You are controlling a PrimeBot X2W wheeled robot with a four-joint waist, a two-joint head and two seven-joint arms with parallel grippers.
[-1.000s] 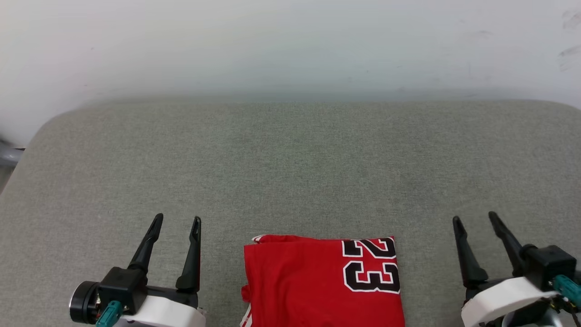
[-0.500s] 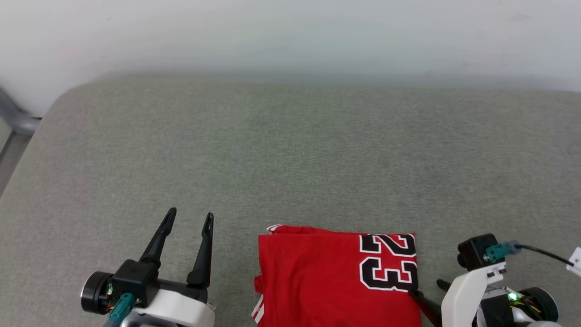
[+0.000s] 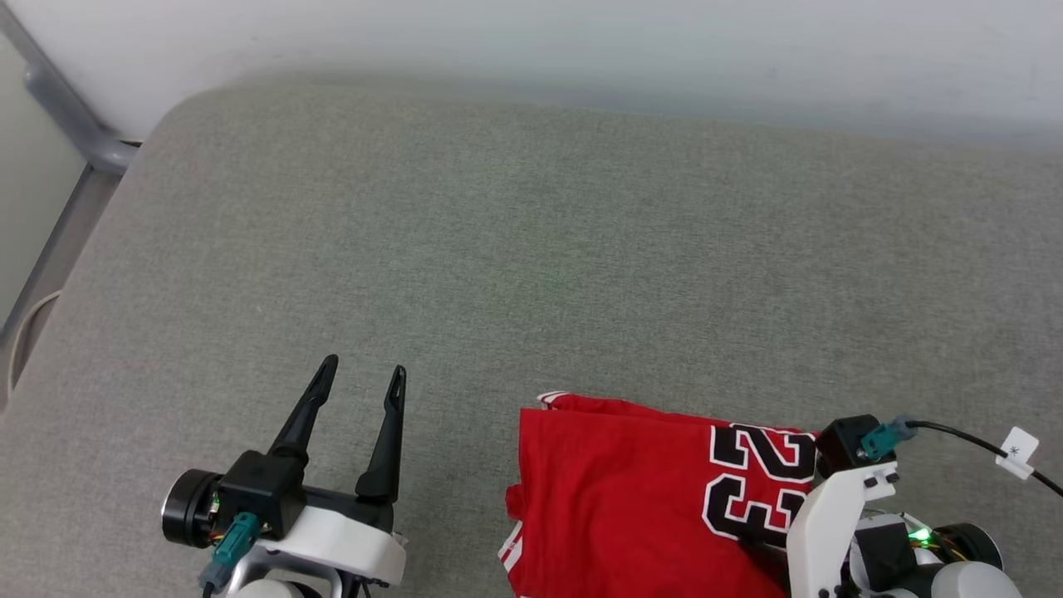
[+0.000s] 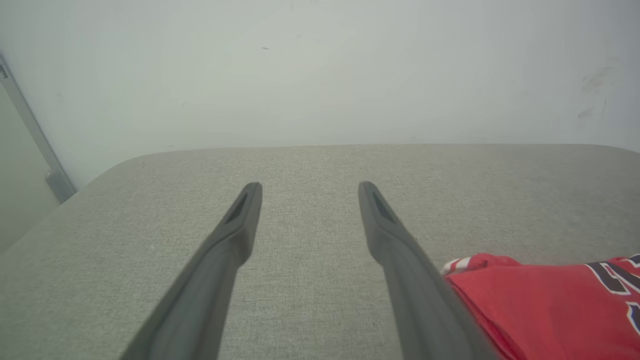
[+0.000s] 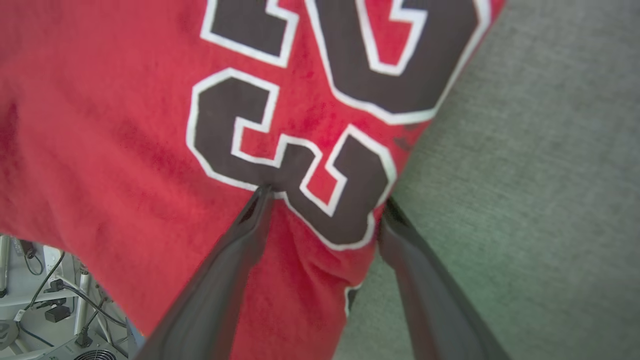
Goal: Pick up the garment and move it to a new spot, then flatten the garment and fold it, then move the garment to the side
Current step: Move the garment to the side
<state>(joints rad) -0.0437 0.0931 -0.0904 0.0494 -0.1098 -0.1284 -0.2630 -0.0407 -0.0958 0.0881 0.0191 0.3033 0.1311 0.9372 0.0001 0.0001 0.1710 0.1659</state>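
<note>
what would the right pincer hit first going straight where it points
The garment: the right pincer points at its printed edge, one finger over red cloth, the other at the hem by the grey surface. It may already touch; depth is unclear.

The garment [image 3: 614,490] lies folded flat on the grey fabric surface [image 3: 531,249], at the near edge and right of centre, with a black, white-outlined "23" print facing up at its right side. The left gripper [image 3: 365,365] is positioned over bare surface, left of the garment and clear of it, fingers spread and pointing away from the robot. The right arm's white wrist housing [image 3: 830,515] overlaps the garment's right edge. A black cable [image 3: 963,436] with a white tag [image 3: 1017,453] runs from the housing. A white wall [image 3: 581,41] borders the far side.
</note>
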